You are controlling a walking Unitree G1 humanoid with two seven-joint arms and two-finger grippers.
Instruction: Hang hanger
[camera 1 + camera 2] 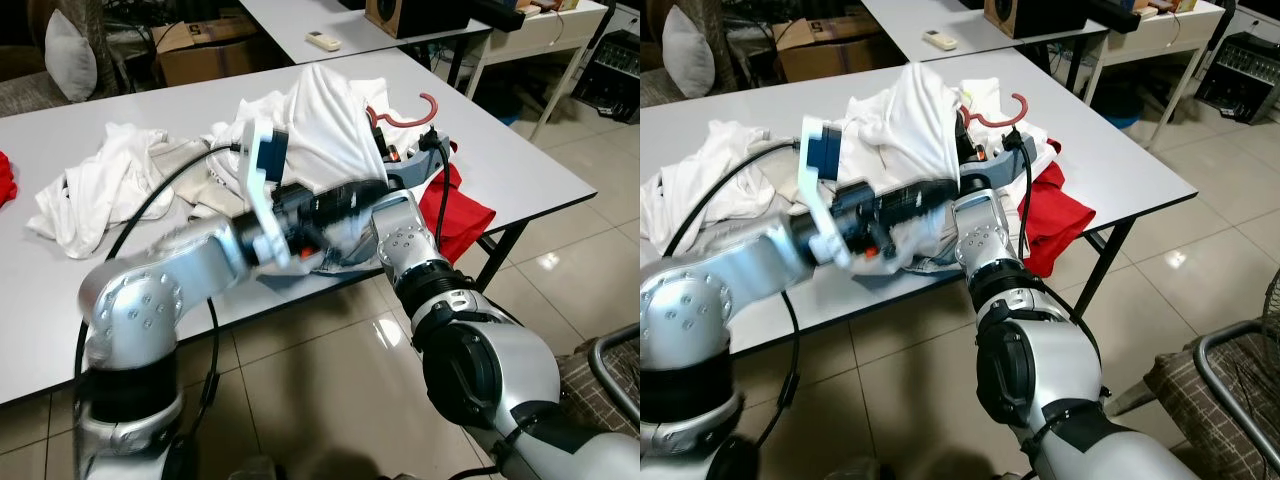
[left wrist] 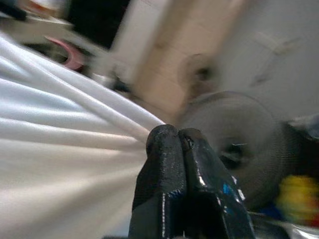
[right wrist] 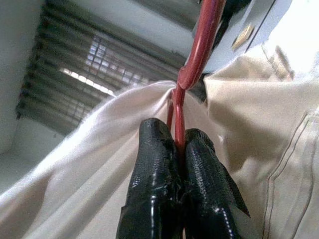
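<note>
Two grips are set: your right gripper [image 3: 175, 149] pinches the red hanger [image 1: 402, 113], your left gripper [image 2: 178, 144] pinches the white shirt [image 1: 325, 125] draped on it above the tabletop [image 1: 520, 160]. Hanging it somewhere remains; you've no rail in sight.

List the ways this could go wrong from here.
The right gripper pinches only the thin red plastic hanger, which might twist or slip. The left gripper pulls the white cloth shirt taut, so it may slide off. The red garment at the white table's edge could snag.
</note>
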